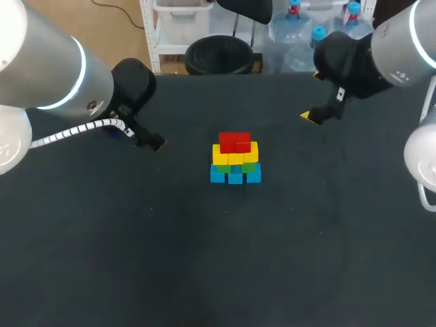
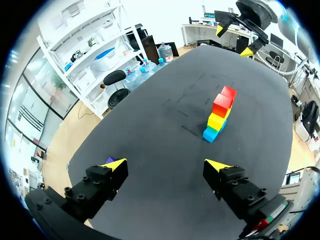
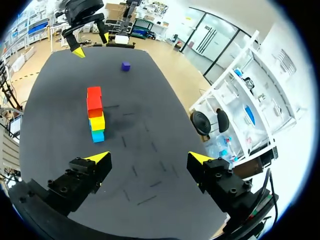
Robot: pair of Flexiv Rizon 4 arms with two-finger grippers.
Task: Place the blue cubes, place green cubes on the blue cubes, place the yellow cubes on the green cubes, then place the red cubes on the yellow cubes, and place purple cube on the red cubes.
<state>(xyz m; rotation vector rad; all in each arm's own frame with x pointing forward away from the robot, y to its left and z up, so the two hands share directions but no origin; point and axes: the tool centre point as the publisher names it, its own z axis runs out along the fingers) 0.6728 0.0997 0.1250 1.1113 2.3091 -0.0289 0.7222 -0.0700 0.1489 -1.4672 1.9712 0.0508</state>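
A small pyramid stands mid-table: blue cubes (image 1: 235, 177) at the base, green cubes (image 1: 247, 167) on them, yellow cubes (image 1: 235, 157) above, red cubes (image 1: 235, 142) on top. The left wrist view shows this stack (image 2: 220, 114) well ahead of my open, empty left gripper (image 2: 167, 167). A purple cube (image 3: 125, 65) lies alone on the table near my left gripper (image 3: 87, 42); it peeks out beside one fingertip (image 2: 111, 160). My right gripper (image 3: 150, 157) is open and empty, and hovers to the right of and behind the stack (image 3: 95, 112).
The black table (image 1: 225, 259) carries nothing else. My left arm (image 1: 48, 68) comes in at the back left, my right arm (image 1: 381, 54) at the back right. My right gripper (image 2: 235, 35) shows far beyond the stack in the left wrist view.
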